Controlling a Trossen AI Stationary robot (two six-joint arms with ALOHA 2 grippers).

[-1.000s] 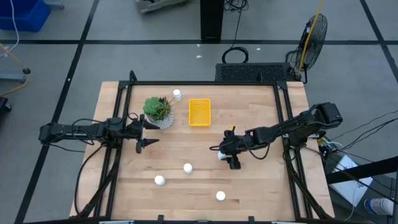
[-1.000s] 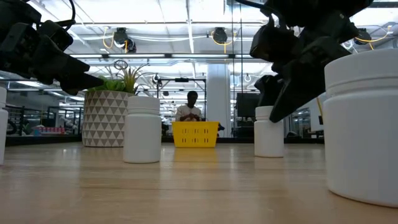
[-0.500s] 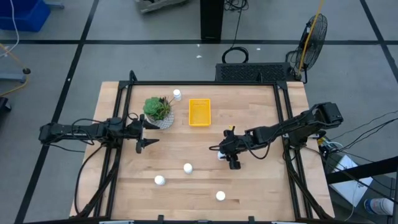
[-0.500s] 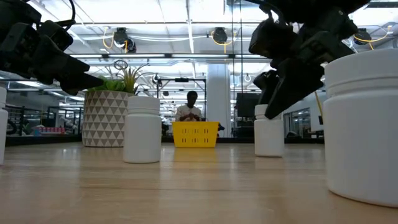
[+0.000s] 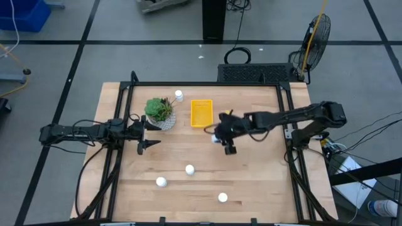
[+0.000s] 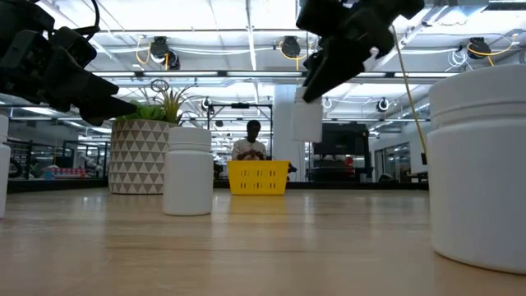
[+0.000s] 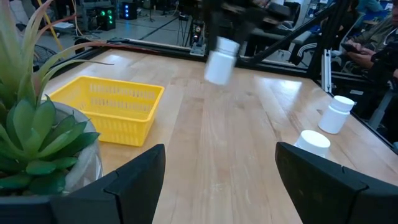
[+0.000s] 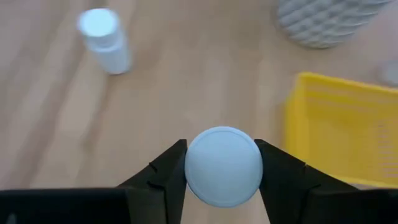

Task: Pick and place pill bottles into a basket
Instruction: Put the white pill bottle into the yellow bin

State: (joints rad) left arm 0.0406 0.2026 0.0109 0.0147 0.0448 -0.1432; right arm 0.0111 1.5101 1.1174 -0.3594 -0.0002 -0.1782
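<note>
Pill bottle [image 8: 222,165] clamped in right gripper [image 5: 221,134] above wooden table [image 5: 251,182], beside yellow basket [image 5: 201,113], left gripper [image 5: 149,134] open

The basket [image 5: 201,113] is bright yellow. Each pill bottle [image 5: 190,169] is plain white, cap included. The succulent [image 5: 158,108] is green, its pot [image 6: 138,156] whitish with a grey triangle pattern. Both pincers are black; the tabletop [image 5: 188,147] is pale wood.

Bare wood between right tool [image 5: 221,135] and basket [image 5: 201,113], plant [image 5: 160,112] beyond basket
</note>
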